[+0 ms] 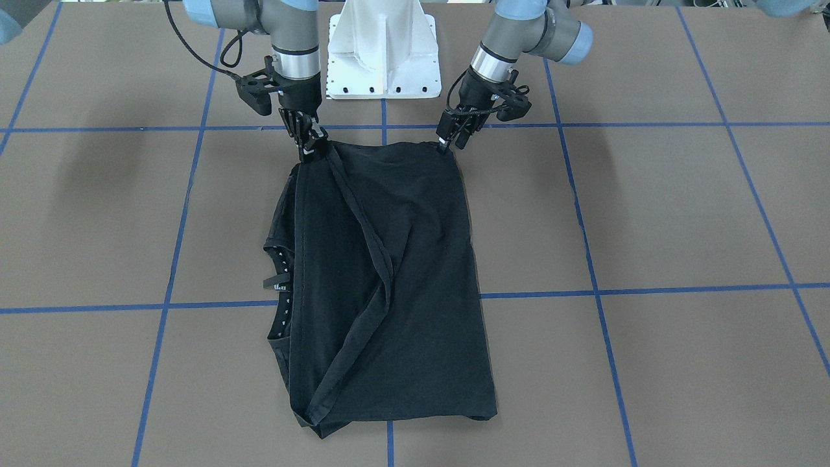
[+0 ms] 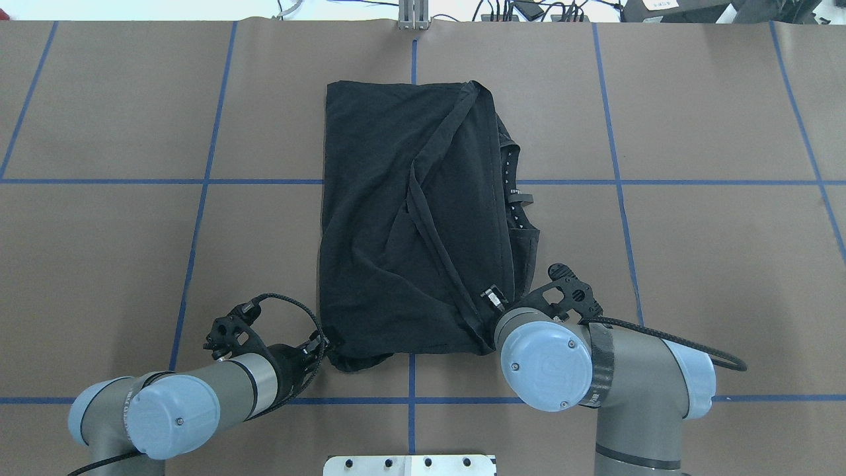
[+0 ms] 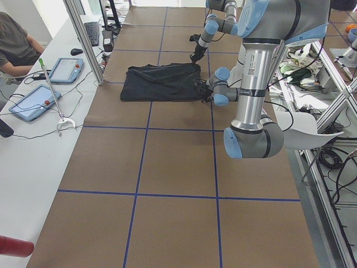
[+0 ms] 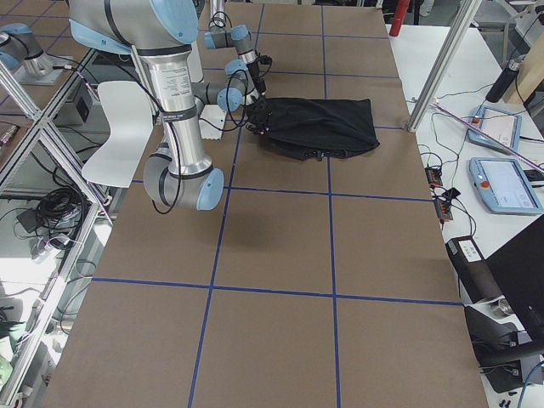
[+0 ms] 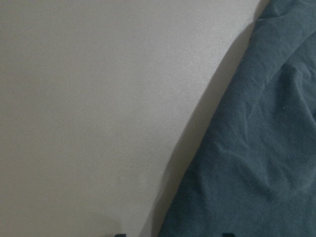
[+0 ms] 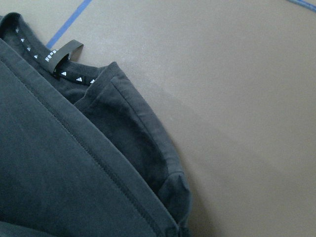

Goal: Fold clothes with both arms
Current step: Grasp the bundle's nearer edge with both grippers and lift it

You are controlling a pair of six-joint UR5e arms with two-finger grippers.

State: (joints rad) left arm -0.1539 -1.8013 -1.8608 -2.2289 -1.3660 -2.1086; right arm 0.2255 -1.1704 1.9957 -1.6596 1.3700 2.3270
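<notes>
Mid-fold, I think: left gripper (image 1: 446, 144) and right gripper (image 1: 310, 148) sit at the T-shirt's (image 1: 402, 259) corners — pinching or not, I cannot tell. Next, lift both evenly.

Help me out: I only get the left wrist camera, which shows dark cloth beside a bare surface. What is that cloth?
Observer: It is a black T-shirt, folded into a rough rectangle on the table.
Visitor: Where is this arm's claw?
Observer: The left gripper is at one robot-side corner of the shirt.
Visitor: And the other arm?
Observer: The right gripper is at the other robot-side corner.
</notes>
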